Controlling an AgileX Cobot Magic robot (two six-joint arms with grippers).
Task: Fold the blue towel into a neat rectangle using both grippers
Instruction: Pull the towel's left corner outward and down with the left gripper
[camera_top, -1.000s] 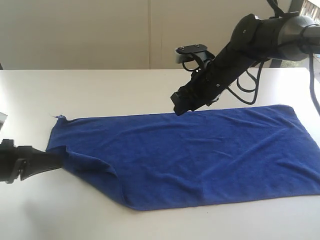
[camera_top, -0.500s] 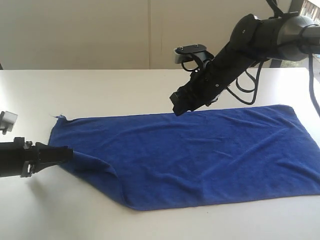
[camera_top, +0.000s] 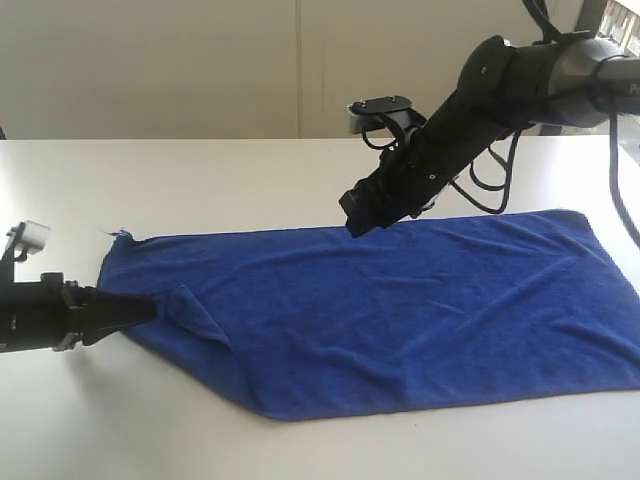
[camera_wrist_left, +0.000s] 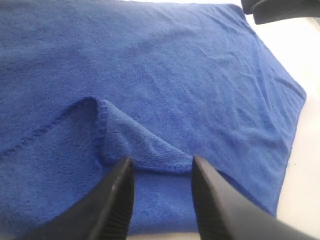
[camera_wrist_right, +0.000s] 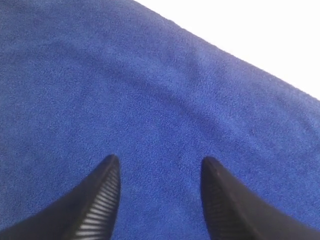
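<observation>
The blue towel (camera_top: 400, 305) lies spread across the white table, with a small raised fold (camera_top: 190, 305) near its left edge. My left gripper (camera_top: 145, 308) sits low at that left edge, open, its two black fingers (camera_wrist_left: 117, 195) apart over the hem, the folded flap (camera_wrist_left: 145, 145) just beyond their tips. My right gripper (camera_top: 355, 222) hovers above the towel's far edge near the middle, open, with only blue cloth (camera_wrist_right: 160, 110) showing between its fingers (camera_wrist_right: 102, 200).
The white table (camera_top: 200, 180) extends behind and in front of the towel. A loose thread (camera_top: 118, 233) sticks out at the towel's far left corner. The right arm's cables (camera_top: 490, 170) loop above the towel's far right part.
The left gripper has slid right along the towel's left edge and the cloth there has bunched into a small upright fold. The right arm has barely shifted.
</observation>
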